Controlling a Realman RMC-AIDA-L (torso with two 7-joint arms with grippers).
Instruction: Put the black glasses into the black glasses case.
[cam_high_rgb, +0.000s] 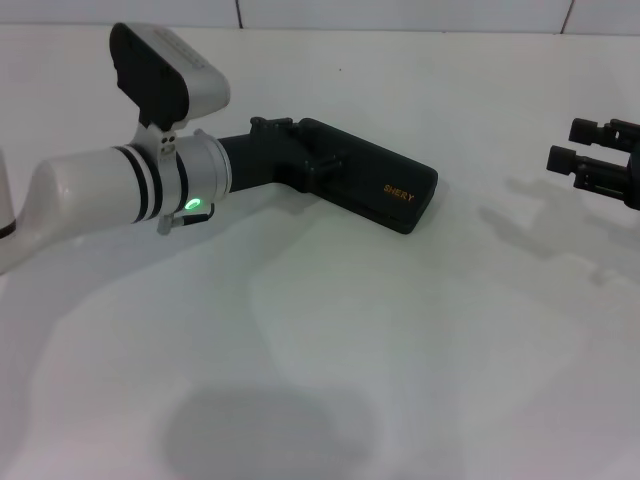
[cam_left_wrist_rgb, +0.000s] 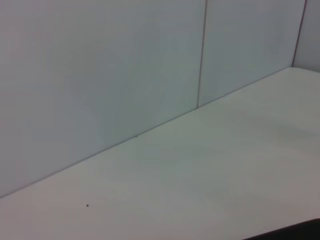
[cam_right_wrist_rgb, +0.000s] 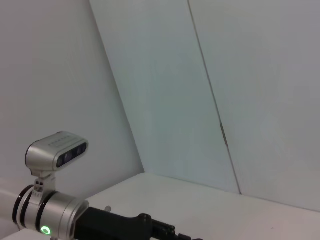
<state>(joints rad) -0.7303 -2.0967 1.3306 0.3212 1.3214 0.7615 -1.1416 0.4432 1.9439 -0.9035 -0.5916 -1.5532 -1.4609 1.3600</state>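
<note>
**Two arms, one closed case, no glasses to see**

One large white table (cam_high_rgb: 420, 360) fills the head view, and the left arm reaches across it from the robot's left side. Its left gripper (cam_high_rgb: 322, 165) lies over the near end of the black glasses case (cam_high_rgb: 385, 190), touching it or very close above it; the fingers are apart. The case rests flat near the middle of the table with the lid shut and the gold lettering facing up.

The right gripper (cam_high_rgb: 575, 160) hangs at the far right edge, well apart from the case, and its two black fingers stand with a gap between them, holding nothing.

The black glasses do not appear in any view; probably they are already inside the case, but this is only my judgement.

The case looks stiff and smooth, so it may slide on the table when pushed. I think the safest hold is across its two long sides. The glasses, if taken out, would be light and fragile, and are best held at the frame, not at the thin arms.
</note>
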